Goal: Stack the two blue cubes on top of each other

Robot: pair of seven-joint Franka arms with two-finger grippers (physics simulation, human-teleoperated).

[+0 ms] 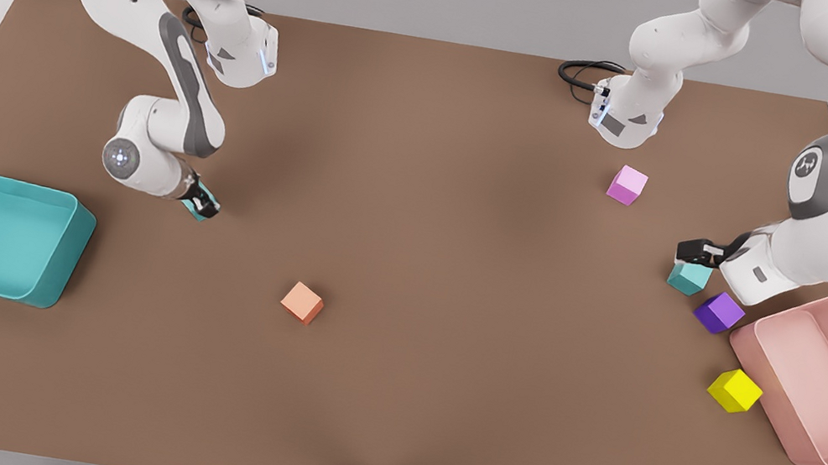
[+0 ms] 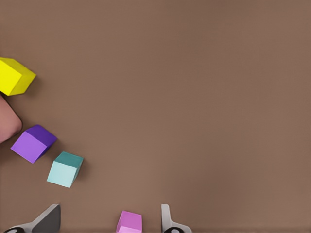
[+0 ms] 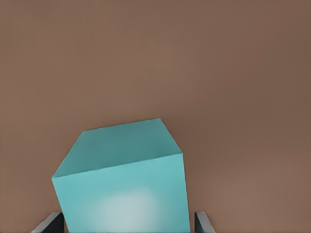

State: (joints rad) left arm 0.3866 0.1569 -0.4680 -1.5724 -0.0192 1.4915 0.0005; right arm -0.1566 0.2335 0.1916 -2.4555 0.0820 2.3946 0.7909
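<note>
On the brown tabletop (image 1: 423, 183), the right gripper (image 1: 201, 205) apparently clasps one small teal cube (image 3: 124, 187). The left gripper (image 1: 698, 251) hovers spread high and off to the side of the other teal cube (image 1: 689, 277); move over it and descend squarely, avoiding the purple cube (image 1: 719, 311).

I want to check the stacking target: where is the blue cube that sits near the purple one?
On the front view's right, the blue cube rests on the table, beside the purple cube, off to the side of the left end effector.
</note>
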